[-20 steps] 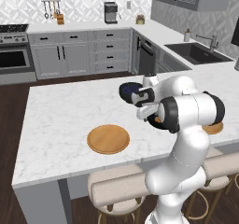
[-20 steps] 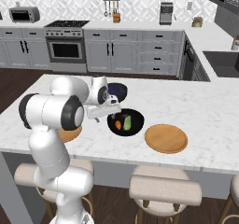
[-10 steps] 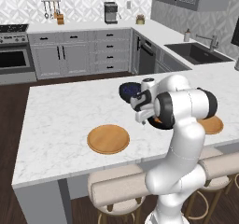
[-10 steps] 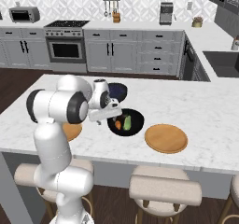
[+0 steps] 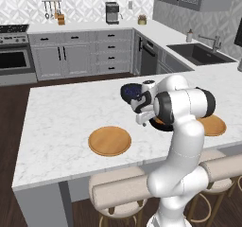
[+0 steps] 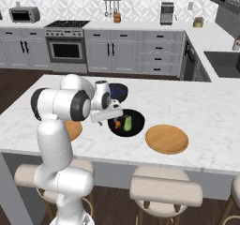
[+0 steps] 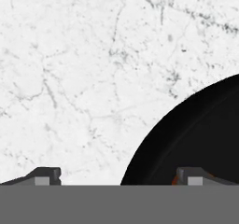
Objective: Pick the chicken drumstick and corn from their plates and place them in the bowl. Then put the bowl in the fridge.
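Observation:
The glossy black bowl (image 6: 132, 128) sits on the marble island with the orange-brown chicken drumstick (image 6: 117, 124) and the green corn (image 6: 128, 123) lying inside it. My gripper (image 6: 110, 118) hangs open at the bowl's left rim. In the hand view the gripper (image 7: 119, 176) straddles that rim, one fingertip over marble and the other over the bowl (image 7: 200, 134). Nothing is held between the fingers. One tan plate (image 6: 166, 138) lies bare to the right of the bowl. The other plate (image 6: 74, 128) is partly hidden behind my arm. In the left base view my gripper (image 5: 143, 119) covers most of the bowl (image 5: 156, 125).
A smaller dark blue bowl (image 6: 118, 92) stands just behind the black one. The plates (image 5: 109, 141) (image 5: 212, 125) flank my arm. Bar stools (image 6: 164, 191) line the island's near edge. Grey cabinets, a stove (image 6: 65, 43) and a sink (image 5: 196, 53) lie beyond a dark floor aisle.
My hand has sunk a little toward the bowl's left rim while the elbow swung. The fingers stay spread, and the bowl, food and plates have not moved.

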{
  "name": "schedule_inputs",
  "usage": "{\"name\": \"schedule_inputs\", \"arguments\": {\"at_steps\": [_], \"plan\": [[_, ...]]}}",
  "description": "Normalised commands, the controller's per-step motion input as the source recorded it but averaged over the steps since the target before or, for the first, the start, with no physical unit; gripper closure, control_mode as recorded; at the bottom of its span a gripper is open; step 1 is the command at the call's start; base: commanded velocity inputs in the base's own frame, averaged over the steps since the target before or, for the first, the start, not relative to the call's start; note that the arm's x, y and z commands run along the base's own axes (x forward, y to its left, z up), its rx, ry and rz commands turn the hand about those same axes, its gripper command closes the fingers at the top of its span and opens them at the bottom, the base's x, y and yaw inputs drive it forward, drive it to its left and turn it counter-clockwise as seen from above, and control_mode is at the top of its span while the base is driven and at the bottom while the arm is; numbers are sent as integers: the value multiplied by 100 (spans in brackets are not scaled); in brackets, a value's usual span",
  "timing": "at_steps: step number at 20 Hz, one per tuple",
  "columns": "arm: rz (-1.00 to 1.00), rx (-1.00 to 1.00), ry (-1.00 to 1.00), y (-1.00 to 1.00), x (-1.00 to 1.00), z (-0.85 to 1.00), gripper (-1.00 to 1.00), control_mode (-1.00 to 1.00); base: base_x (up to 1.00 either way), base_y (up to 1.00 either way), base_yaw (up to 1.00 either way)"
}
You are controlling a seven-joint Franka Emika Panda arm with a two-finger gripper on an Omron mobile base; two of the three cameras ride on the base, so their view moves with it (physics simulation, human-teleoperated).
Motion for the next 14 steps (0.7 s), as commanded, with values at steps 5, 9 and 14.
{"name": "schedule_inputs", "arguments": {"at_steps": [5,9,14], "plan": [[0,0,-1,0,0,-1,100,-100,0,0,0],[0,0,-1,0,0,0,100,-100,0,0,0],[0,0,-2,0,0,0,100,-100,0,0,0]]}}
